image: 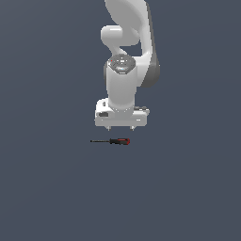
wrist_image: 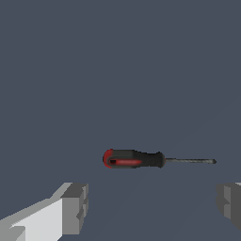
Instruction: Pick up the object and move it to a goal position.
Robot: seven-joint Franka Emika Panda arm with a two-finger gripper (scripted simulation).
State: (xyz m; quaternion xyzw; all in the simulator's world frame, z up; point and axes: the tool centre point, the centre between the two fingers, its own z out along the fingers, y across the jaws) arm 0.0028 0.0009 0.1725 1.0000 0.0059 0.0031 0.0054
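screwdriver lies flat on desk, just below hand, not touching. hand fingers spread wide apart, empty. red-black handle toward exterior view's right of shaft.

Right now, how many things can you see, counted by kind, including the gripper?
Screwdriver with black-and-red handle and thin dark metal shaft: 1
White robot gripper, jaws open: 1
Total: 2
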